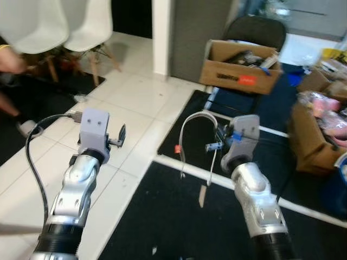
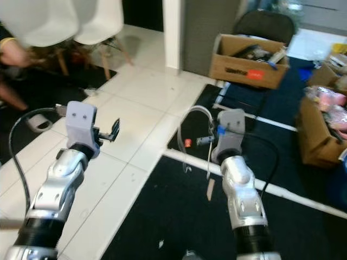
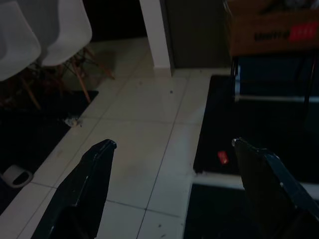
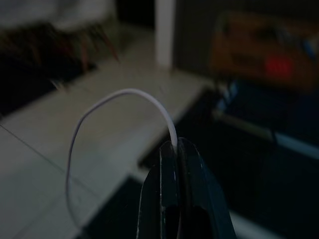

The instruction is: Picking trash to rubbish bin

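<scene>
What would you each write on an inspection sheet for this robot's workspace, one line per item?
Surface: white tile floor beside black mats.
Job's things: thin white strip, curved, pinched in the right gripper; blue bin partly seen at the right edge.
Clutter: small red scrap on a mat; pale scrap on the tiles.
Grippers: left gripper open, holding nothing; right shut.
Cables: black cable looping from the left wrist.
Surroundings: open cardboard box, white chairs, a person's arm at the left edge.

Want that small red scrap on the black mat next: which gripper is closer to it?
Right. The right gripper, shut on the white strip, hangs just beside the red scrap; the left gripper is open over the white tiles, farther off.
</scene>
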